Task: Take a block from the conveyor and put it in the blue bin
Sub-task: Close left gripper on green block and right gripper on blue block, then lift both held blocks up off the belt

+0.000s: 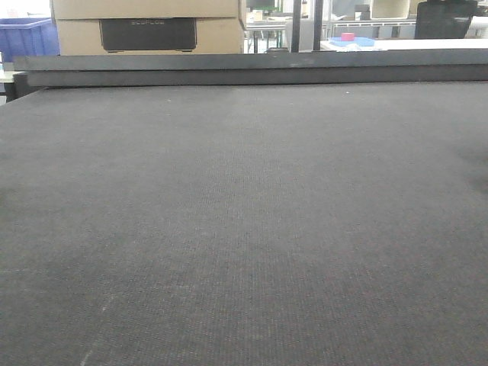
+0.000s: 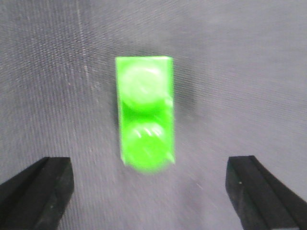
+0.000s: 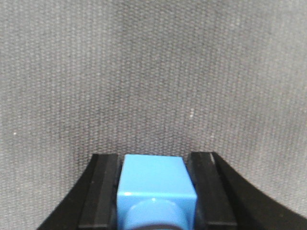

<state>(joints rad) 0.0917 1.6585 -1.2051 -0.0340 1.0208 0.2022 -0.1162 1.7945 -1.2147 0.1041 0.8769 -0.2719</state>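
Observation:
The conveyor [image 1: 244, 229] is a wide dark grey woven belt with a black rail [image 1: 252, 69] along its far edge. In the left wrist view, a bright green two-stud block [image 2: 145, 112] lies on the belt, slightly blurred. My left gripper [image 2: 149, 191] is open above the belt, its black fingers [image 2: 41, 191] wide apart just short of the block's near end. In the right wrist view, my right gripper [image 3: 154, 160] is shut on a blue block [image 3: 156, 182], held above the belt. A blue bin [image 1: 27, 38] stands beyond the rail at the far left. Neither gripper shows in the front view.
Beyond the rail stand cardboard boxes [image 1: 149, 27] and a white table holding a blue tray with a pink object [image 1: 349, 38]. The belt fills the front view to both side edges.

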